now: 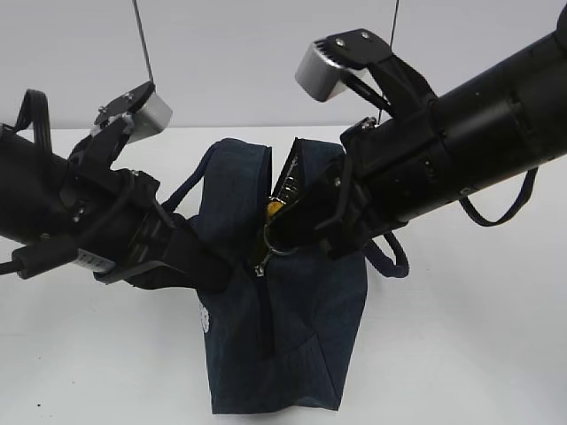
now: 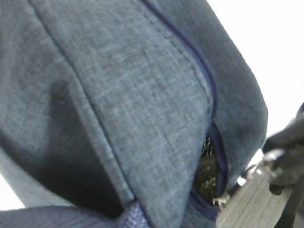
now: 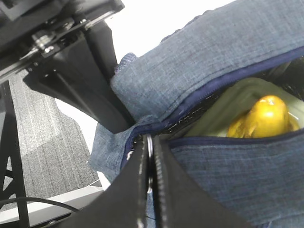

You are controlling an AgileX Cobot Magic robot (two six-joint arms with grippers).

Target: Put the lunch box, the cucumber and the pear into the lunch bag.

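The navy lunch bag [image 1: 292, 301] stands upright mid-table with its top zipper partly open. My right gripper [image 1: 282, 232] is shut on the zipper's metal ring pull [image 1: 276, 243]; the right wrist view shows the ring [image 3: 149, 147] pinched between the fingers. The yellow pear [image 3: 266, 116] lies inside the bag on the lunch box's sage-green lid [image 3: 237, 97]; it also peeks out in the exterior view [image 1: 275, 206]. My left gripper [image 1: 223, 268] grips the bag's left side fabric [image 2: 142, 104]; its fingers are hidden in its own view. The cucumber is hidden.
The bag's two loop handles [image 1: 199, 177] hang to either side. White tabletop [image 1: 461, 354] surrounds the bag. Both arms crowd close over the bag's top. Grey floor [image 3: 42, 133] shows beyond the table edge.
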